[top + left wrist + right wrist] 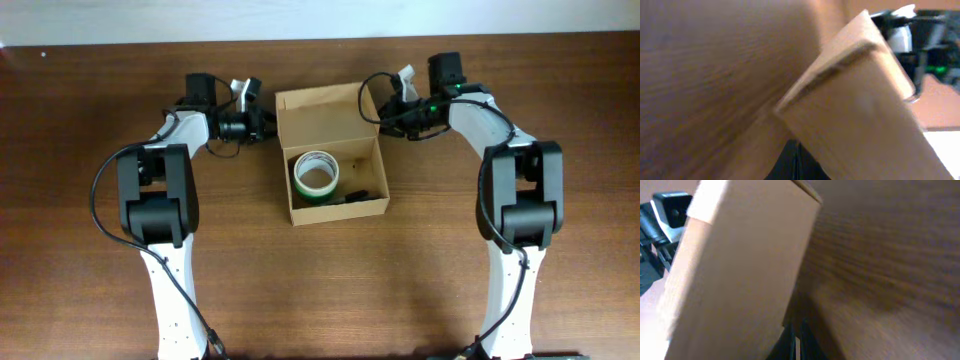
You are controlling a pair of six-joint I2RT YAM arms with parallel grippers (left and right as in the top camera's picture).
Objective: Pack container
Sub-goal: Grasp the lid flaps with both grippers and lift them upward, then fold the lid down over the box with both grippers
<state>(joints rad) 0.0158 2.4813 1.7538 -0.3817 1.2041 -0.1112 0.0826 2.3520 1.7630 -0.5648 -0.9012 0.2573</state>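
Dark fingers (785, 166) are glimpsed at the bottom edge of the left wrist view, with the blurred brown cardboard of the container (865, 115) close above them; whether the left gripper (264, 125) is clamped on the card or merely laid against it cannot be told. Much the same is seen from the right wrist: dark fingers (787, 347) low in the picture, a broad cardboard face filling the left half, the wood grain of the table (890, 255) behind; the state of the right gripper (386, 107) cannot be told either. Beyond the cardboard, part of the opposite gripper is made out in each wrist view, out of focus.

From overhead, the container is found at the middle of the table, between the two arms, its lid flap (325, 112) open and leaning back toward the far side; the left gripper is set at the flap's left edge and the right gripper at its right edge. Inside the container a tape roll (318, 192), white with a green band, is laid flat in the left part; a small black object (353, 195) is lodged just beside it at the near right, and what it is cannot be made out.
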